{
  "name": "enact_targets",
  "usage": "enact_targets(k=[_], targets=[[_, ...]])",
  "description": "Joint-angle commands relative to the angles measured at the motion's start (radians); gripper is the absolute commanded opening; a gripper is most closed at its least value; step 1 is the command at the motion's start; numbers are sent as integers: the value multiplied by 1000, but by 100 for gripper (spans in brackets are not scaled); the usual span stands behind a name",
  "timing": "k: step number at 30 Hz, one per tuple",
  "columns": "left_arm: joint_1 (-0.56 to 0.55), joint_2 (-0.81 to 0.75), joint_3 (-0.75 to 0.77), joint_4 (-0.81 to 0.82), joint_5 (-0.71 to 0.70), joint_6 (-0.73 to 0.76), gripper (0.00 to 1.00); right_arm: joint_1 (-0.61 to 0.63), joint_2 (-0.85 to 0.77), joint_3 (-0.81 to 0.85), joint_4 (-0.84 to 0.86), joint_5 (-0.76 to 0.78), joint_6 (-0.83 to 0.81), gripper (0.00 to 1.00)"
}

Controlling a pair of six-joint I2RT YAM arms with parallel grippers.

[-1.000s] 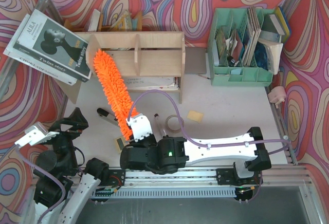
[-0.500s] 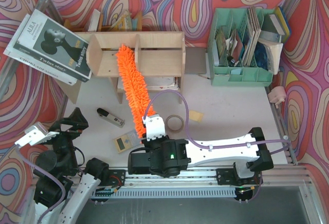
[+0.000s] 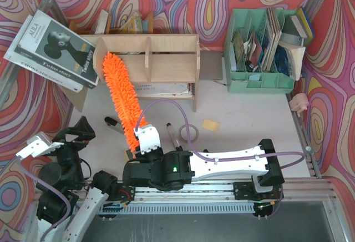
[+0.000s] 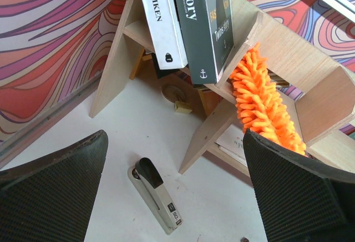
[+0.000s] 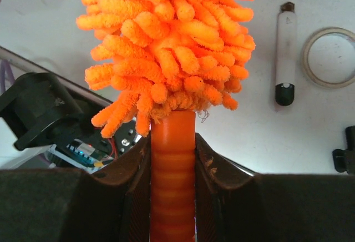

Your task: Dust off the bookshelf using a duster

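The plywood bookshelf (image 3: 166, 42) stands at the back, left of centre. The orange shaggy duster (image 3: 121, 95) slants up from my right gripper (image 3: 138, 135), and its tip lies in the shelf's left compartment. In the right wrist view the gripper (image 5: 172, 161) is shut on the ribbed orange handle just below the shaggy head (image 5: 172, 36). My left gripper (image 3: 75, 134) hangs open near the left front, apart from the shelf. Its wrist view shows its wide-apart fingers (image 4: 55, 189), the duster (image 4: 263, 106) against the bookshelf (image 4: 288, 48), and nothing between the jaws.
A stapler (image 3: 113, 124), a marker pen (image 3: 173, 134), a tape roll (image 3: 188, 132) and a yellow note (image 3: 210, 124) lie in front of the shelf. Books (image 3: 52, 45) lean on its left end. A mint-green file organiser (image 3: 260, 78) stands at the back right.
Half a second ago the duster head was at the shelf's middle divider; it has swung back left into the left compartment, the right arm shifting left with it. The left arm is still.
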Motion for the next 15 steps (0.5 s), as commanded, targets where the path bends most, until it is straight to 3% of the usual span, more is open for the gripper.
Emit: enact_targets(k=[1, 7, 15], targets=[[6, -5, -12, 13, 6, -7, 98, -5, -31, 28, -100, 129, 80, 0], [7, -2, -12, 15, 13, -8, 98, -44, -38, 31, -202, 152, 146, 0], [7, -3, -12, 14, 11, -7, 98, -45, 49, 108, -39, 66, -39, 0]])
